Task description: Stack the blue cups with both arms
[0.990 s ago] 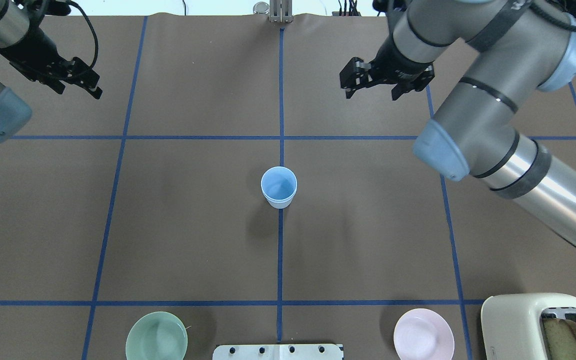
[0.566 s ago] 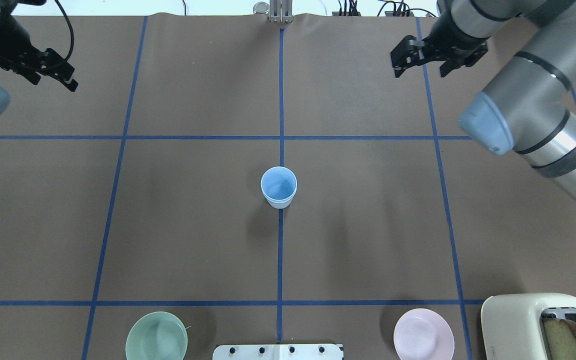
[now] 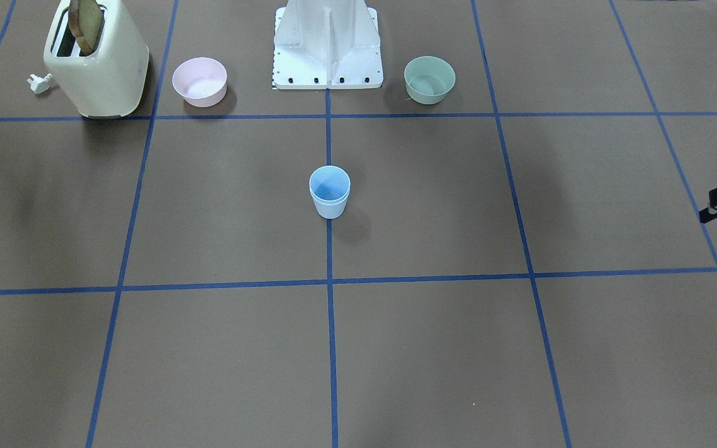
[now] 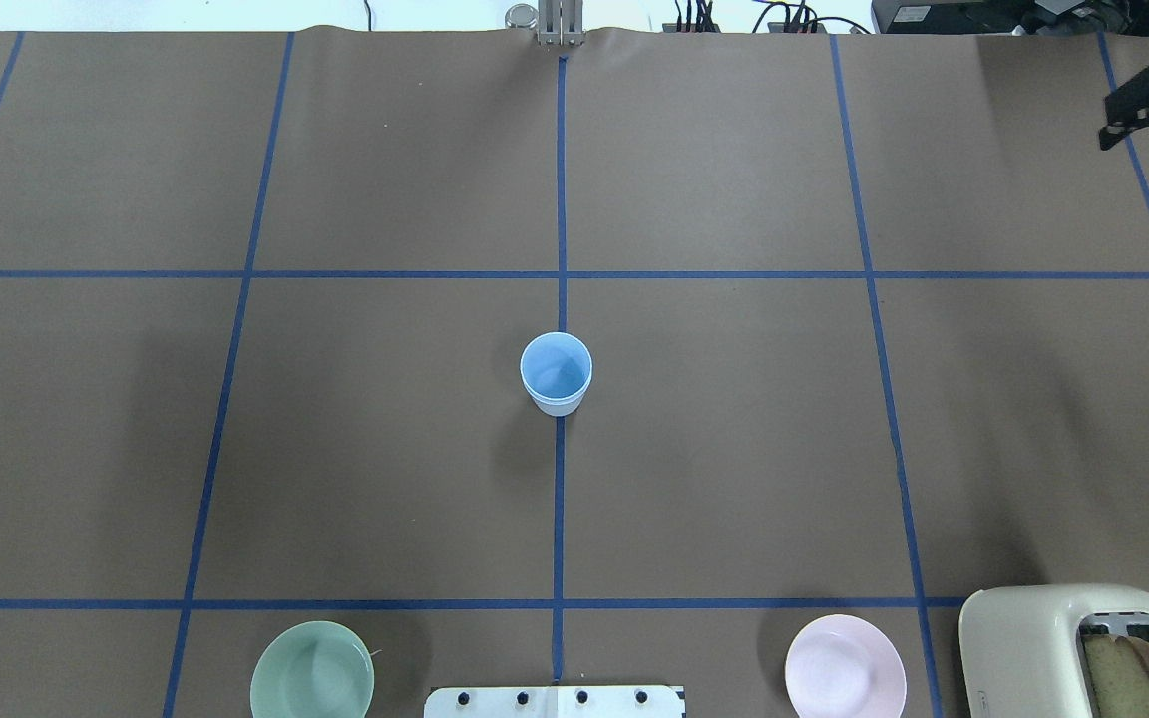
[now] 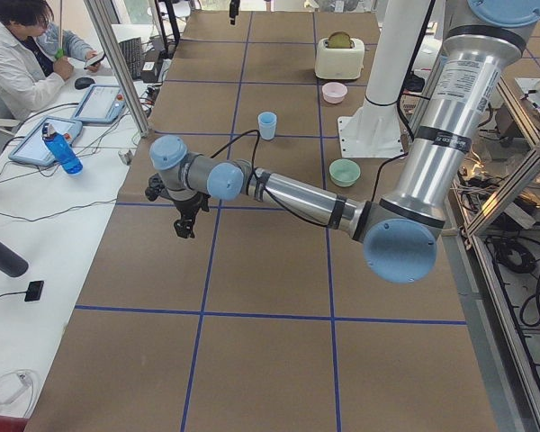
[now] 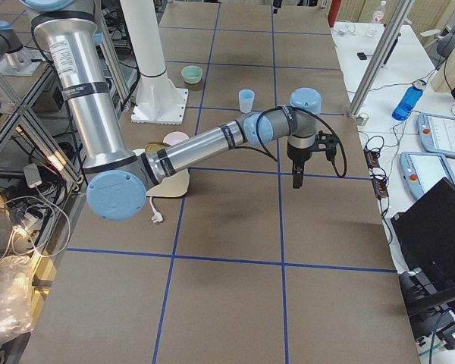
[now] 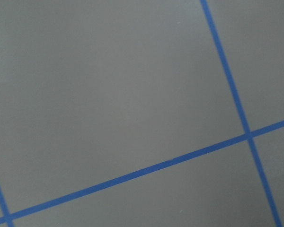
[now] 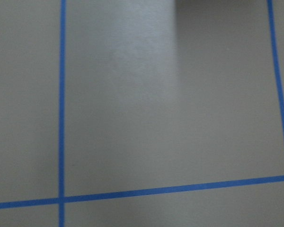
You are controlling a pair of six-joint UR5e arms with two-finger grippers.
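Nested blue cups (image 4: 556,371) stand upright, well apart from both jaws.

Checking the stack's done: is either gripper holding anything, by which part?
Nothing held: left gripper and right gripper hang empty, apart from the blue cups.

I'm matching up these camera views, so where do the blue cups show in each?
Front-facing: blue cups, centre.
Overhead: centre.
Exterior left: upper middle.
Exterior right: upper middle.
Left wrist: not in view.
Right wrist: not in view.
Landmark: white pedestal, in all four exterior views.
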